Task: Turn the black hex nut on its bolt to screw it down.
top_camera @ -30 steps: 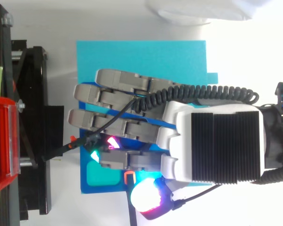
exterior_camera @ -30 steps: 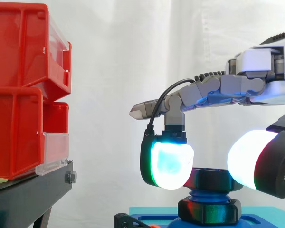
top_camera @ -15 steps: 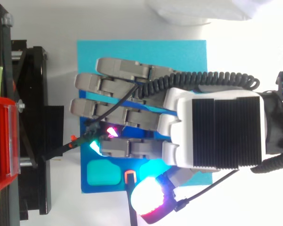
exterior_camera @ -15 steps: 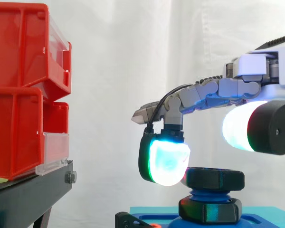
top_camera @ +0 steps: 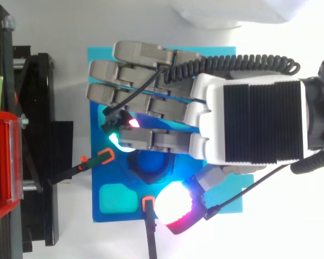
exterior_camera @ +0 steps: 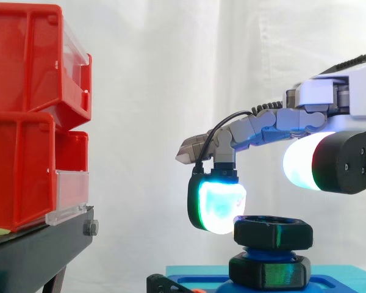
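Black hex nut (exterior_camera: 272, 232) sits high on the blue threaded bolt (exterior_camera: 268, 251). A band of bare thread shows between it and a second black hex piece (exterior_camera: 268, 272) on the blue base plate (top_camera: 116, 175). Robot hand (top_camera: 259, 121) hangs over it, relaxed, gripping nothing. One bent finger's cyan pad (exterior_camera: 218, 207) is just beside the nut's left edge, contact unclear. White thumb pad (exterior_camera: 302, 168) is up, clear of it. Looks like the screwing down is left to do, and it needs a grip first.
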